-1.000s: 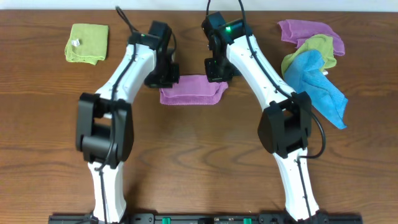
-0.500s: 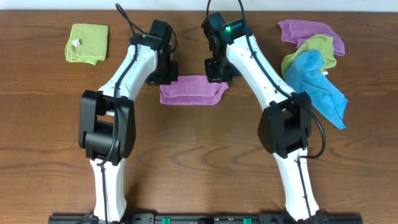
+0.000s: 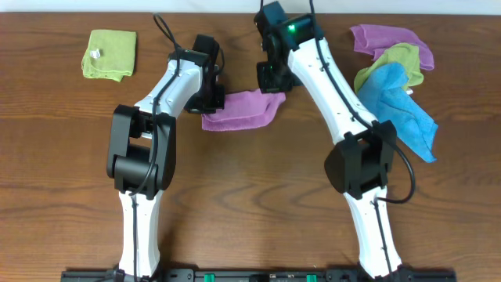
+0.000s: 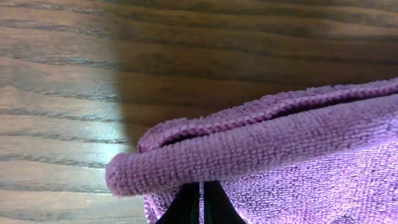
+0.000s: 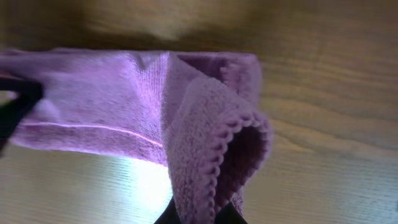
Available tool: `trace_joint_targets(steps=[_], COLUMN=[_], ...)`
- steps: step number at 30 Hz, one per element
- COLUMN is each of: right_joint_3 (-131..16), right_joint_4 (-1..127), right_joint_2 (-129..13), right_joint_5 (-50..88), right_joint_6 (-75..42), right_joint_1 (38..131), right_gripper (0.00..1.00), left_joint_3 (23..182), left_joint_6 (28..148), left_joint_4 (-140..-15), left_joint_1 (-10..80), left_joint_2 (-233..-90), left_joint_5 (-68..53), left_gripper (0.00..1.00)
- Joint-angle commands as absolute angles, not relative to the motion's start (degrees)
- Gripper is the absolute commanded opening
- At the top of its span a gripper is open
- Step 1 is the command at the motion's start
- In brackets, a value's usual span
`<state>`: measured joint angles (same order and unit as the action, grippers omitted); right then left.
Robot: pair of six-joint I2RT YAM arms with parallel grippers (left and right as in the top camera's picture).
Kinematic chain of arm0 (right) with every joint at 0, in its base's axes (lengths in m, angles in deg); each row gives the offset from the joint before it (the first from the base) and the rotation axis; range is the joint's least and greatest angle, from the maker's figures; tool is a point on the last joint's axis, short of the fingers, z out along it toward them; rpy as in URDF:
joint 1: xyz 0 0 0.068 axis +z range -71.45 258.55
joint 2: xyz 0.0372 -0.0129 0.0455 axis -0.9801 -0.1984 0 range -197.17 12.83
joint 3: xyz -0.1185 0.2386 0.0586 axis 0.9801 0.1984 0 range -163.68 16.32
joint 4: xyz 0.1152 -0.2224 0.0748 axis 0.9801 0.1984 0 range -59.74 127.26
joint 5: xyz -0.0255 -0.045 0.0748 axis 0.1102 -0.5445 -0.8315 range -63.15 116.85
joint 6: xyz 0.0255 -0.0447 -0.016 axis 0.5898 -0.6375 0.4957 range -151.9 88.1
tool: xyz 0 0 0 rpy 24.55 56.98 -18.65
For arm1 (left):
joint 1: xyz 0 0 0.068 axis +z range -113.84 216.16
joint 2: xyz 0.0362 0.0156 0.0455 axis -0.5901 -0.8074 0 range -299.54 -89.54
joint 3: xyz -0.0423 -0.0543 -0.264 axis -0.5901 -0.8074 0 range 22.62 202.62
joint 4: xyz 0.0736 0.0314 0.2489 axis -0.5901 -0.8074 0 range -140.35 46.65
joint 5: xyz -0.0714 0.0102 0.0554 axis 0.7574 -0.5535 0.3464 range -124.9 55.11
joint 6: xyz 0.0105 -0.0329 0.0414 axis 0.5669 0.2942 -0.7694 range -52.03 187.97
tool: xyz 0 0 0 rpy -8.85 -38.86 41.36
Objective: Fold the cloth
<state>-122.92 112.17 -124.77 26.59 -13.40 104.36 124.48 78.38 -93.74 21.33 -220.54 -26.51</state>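
Observation:
A purple cloth (image 3: 241, 110) lies folded into a narrow band on the wooden table (image 3: 250, 188), between both arms. My left gripper (image 3: 210, 99) is shut on the cloth's left end; in the left wrist view the black fingertips (image 4: 201, 202) pinch the folded purple edge (image 4: 280, 143). My right gripper (image 3: 272, 82) is shut on the cloth's right end and holds it lifted; in the right wrist view the fingertips (image 5: 198, 214) clamp a bunched purple fold (image 5: 205, 130) above the table.
A folded green cloth (image 3: 109, 54) lies at the back left. A heap of purple (image 3: 387, 41), green (image 3: 391, 61) and blue (image 3: 403, 102) cloths lies at the back right, close to the right arm.
The right gripper has moved slightly toward the back of the table with its cloth end. The right end has risen and the cloth now slants up to the right.

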Motion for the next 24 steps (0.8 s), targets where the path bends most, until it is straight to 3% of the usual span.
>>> trace_joint_targets(steps=[1,18,24], right_joint_3=[-125.3,-125.3,-125.3], right_joint_4=[112.12,109.48,109.54], right_joint_2=[-122.39,-122.39,-122.39], right_joint_5=[24.89,24.93,24.93], right_joint_6=[-12.63,-12.63,-12.63], right_joint_1=[106.08,111.63,111.63], right_gripper=[0.01,0.01,0.01], left_joint_3=[123.93,123.98,124.04], left_joint_6=[78.91,79.78,81.14], left_joint_4=[-93.15,-92.86,-92.25], left_joint_1=[21.05,21.2,24.24], left_joint_2=[-222.29,-221.83,-212.91], left_joint_5=[-25.92,-23.39,-20.22], left_gripper=[0.06,0.06,0.06])
